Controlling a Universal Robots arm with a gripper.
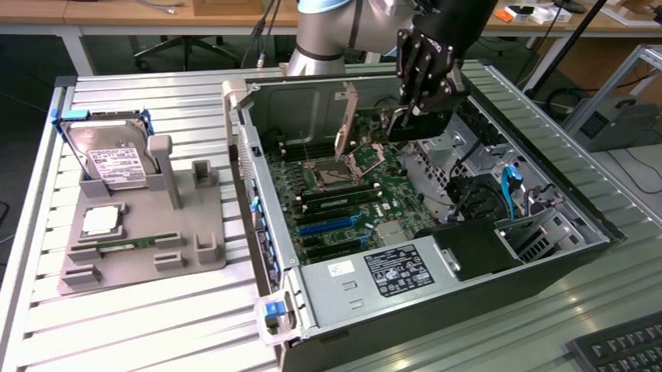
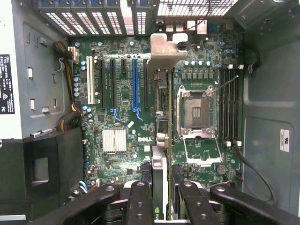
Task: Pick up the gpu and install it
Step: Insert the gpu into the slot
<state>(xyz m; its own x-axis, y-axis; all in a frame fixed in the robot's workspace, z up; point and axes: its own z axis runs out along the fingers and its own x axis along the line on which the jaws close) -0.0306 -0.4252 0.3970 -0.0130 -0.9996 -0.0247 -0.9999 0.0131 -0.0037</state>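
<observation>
My gripper [image 1: 401, 122] hangs inside the open computer case [image 1: 310, 302], above the motherboard [image 1: 357, 198], and is shut on the gpu [image 1: 346, 120]. The card is held on edge, its end bracket facing the exterior view's left. In the wrist view the gpu [image 2: 160, 159] runs edge-on between my two black fingers [image 2: 140, 201], with its silver end bracket [image 2: 166, 47] towards the case's rear slot openings. It hovers over the board beside the empty CPU socket [image 2: 196, 110] and close to the blue expansion slots [image 2: 135, 84]; whether it touches a slot I cannot tell.
A grey fixture [image 1: 191, 232] on the exterior view's left holds a silver hard drive [image 1: 114, 163], a CPU [image 1: 101, 221] and a green RAM stick [image 1: 124, 244]. The power supply [image 1: 398, 271] and black drive bay [image 1: 486, 248] crowd the case's near end. A keyboard [image 1: 621, 349] lies nearby.
</observation>
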